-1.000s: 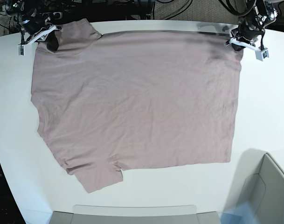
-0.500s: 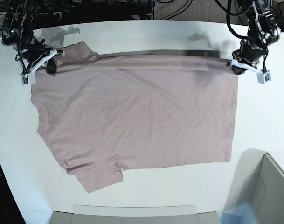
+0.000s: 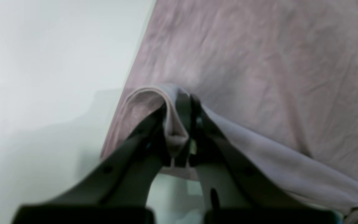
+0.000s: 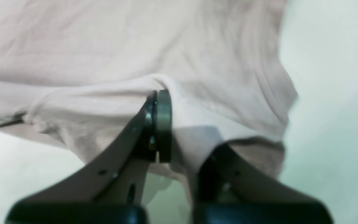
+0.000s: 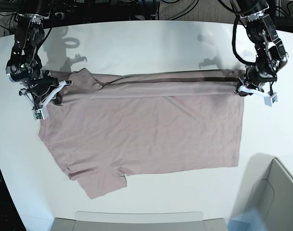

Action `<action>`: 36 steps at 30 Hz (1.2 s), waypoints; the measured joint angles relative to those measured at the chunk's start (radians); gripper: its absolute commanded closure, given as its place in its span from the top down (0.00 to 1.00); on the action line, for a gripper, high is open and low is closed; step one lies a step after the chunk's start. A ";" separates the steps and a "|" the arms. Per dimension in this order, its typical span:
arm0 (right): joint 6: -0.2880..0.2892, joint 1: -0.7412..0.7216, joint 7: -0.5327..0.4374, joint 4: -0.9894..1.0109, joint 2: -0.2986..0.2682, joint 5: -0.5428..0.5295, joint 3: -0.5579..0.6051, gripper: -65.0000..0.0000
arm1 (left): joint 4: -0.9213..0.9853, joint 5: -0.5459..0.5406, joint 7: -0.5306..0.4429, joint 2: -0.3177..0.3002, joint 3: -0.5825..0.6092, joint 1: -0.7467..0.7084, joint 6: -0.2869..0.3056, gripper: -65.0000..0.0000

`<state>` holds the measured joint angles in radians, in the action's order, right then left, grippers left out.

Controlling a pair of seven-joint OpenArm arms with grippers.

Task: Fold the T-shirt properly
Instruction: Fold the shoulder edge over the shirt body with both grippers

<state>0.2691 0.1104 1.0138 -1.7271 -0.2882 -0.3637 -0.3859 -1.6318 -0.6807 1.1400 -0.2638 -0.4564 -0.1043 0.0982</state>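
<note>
Left hand and right hand clamped on dusty mauve-pink cotton T-shirt; keep edge level, taut, lowering evenly onto white bench.

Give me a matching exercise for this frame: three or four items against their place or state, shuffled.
Items:
1. left gripper
2. right gripper
3. T-shirt
4. grey bin

States:
A. far edge lifted and pulled over itself
B. shut on the hem corner, base view's right
C. at the table's near right corner
D. shut on the shoulder, base view's left

Pairs: 1-B, 2-D, 3-A, 4-C
</note>
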 measured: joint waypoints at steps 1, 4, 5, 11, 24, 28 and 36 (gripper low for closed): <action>0.000 -0.023 0.000 0.021 0.003 0.010 0.022 0.00 | 0.011 0.013 0.001 0.000 0.000 0.014 -0.001 0.00; 0.000 -0.090 -0.001 0.085 0.006 0.027 0.068 0.00 | 0.041 0.116 0.007 0.000 0.026 0.078 -0.003 0.00; 0.000 -0.112 -0.004 0.110 0.006 0.031 0.078 0.00 | 0.047 0.157 0.004 -0.001 0.052 0.102 -0.003 0.00; 0.000 -0.217 -0.016 0.245 0.005 0.049 0.104 0.00 | 0.081 0.237 -0.003 0.007 0.109 0.179 0.006 0.00; 0.000 -0.257 -0.127 0.364 0.010 0.080 0.171 0.21 | 0.194 0.254 -0.064 -0.001 0.107 0.218 0.000 0.11; 0.000 -0.256 -0.128 0.354 0.006 0.077 0.170 0.36 | 0.163 0.256 -0.063 -0.001 0.105 0.212 -0.001 0.27; 0.000 -0.240 -0.166 0.175 0.002 0.073 0.160 0.38 | -0.021 0.243 -0.058 0.004 0.050 0.154 0.003 0.25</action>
<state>0.2695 -0.1299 0.8474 -1.5520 -0.2859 -0.2909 -0.2256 -1.6531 -0.4377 1.0824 -0.2596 -0.4061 0.0498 0.1013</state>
